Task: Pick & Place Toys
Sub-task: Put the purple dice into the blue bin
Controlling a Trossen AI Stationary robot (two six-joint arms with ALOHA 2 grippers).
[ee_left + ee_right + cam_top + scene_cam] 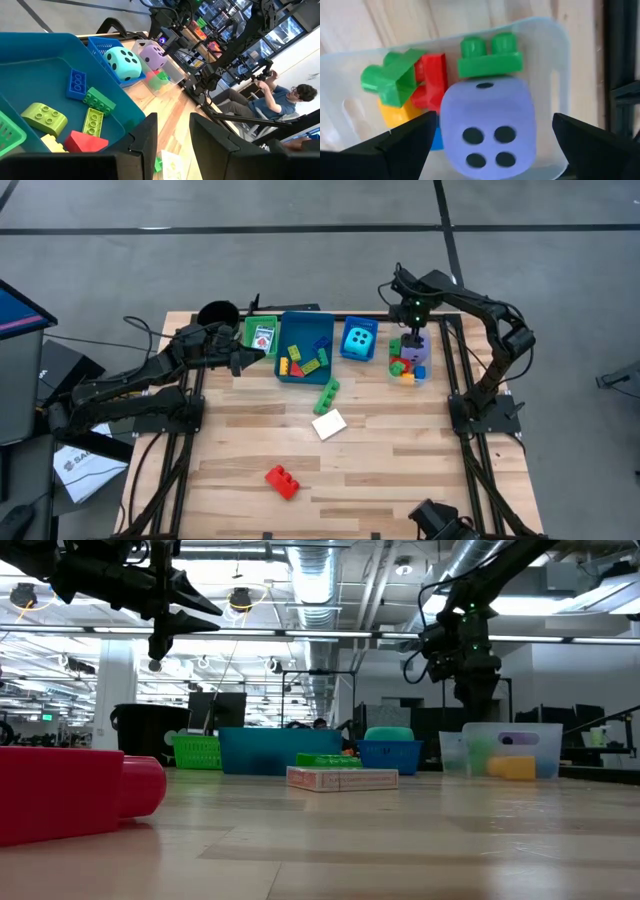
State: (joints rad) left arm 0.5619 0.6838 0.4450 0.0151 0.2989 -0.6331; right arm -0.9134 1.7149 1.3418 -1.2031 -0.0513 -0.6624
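While both arms hung over the far row of trays, sorting stood part done, with three toys loose on the wooden table (400,480).

Right claw: the right gripper (414,330) hovered spread wide, grasping nothing, straight over the purple dice cube (489,127) in the clear tray (555,35).

Left claw: the left gripper (262,352) hung at the seam between the green tray (248,332) and the teal tray (300,320); its fingers (145,145) stood partly apart with nothing seen between them.

Clear tray: purple cube, two green bricks (490,55), a red brick (432,80) and a yellow brick (395,112), crowded and touching.

Teal tray: blue brick (76,83), dark green brick (99,101), lime bricks (44,118) and a red piece (85,142).

Blue basket: the teal dotted dice cube (359,338) filled the blue basket (102,47).

Green tray: one white picture card (263,337).

Still loose: green brick (327,395) just in front of the teal tray, a white box (329,424) beside it, and a red brick (282,481) well apart toward the near edge.

Handling, as judged: bricks looked light, rigid and slick, best pinched across flat sides below the studs; the cube looked bulky but light, needing a full-width grip on opposite faces; the white box would likely need pinching across its sides.
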